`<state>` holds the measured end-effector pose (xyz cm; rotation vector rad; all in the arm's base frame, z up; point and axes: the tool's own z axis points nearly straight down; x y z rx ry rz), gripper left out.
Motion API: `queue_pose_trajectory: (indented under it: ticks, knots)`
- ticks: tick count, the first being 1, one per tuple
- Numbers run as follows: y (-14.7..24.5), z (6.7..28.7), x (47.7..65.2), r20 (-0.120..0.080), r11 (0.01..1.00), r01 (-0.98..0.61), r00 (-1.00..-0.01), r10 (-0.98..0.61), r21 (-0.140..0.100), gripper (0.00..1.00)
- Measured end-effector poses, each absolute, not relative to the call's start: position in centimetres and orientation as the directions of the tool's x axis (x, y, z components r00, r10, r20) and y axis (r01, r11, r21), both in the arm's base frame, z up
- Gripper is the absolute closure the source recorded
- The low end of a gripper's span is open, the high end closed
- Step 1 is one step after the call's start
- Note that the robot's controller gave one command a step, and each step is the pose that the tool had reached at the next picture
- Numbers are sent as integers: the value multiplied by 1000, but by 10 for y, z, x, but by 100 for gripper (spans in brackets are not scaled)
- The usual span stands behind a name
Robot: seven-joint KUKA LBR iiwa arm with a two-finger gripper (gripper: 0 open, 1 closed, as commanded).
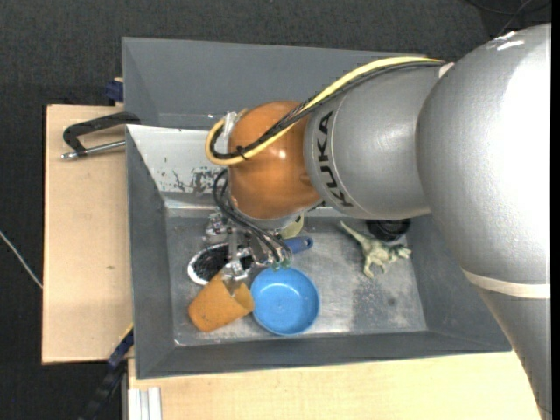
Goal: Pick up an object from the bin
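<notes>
the jaws sit low over the left part of the bin [144, 261] floor; open or closed, i cannot tell. just below them in the view a tan-orange cup [217, 308] lies on its side, touching a blue bowl [284, 302]. a black thing [206, 264] lies just left. a pale toy figure [378, 252] lies well apart to the right.

1. We take this for a robot lab or test cell: a big grey industrial arm [394, 147], maker's name on its casing, comes in from 3 o'clock.
2. A yellow cable [346, 84] runs to its orange wrist cover [262, 160].
3. Below sits a grey metal bin [149, 234], scuffed at 10 o'clock.
4. At 6 o'clock in it lie odd test bits, a blue bowl [284, 300] among them.
5. Dark carpet [262, 7] lies at 12 o'clock.
</notes>
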<state>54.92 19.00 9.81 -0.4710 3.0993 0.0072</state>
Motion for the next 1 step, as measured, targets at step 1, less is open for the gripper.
queue_pose_trajectory:
  ticks: [1]
  knots:
    - [203,233,547,-14,952,-306,-952,-306,2,100]
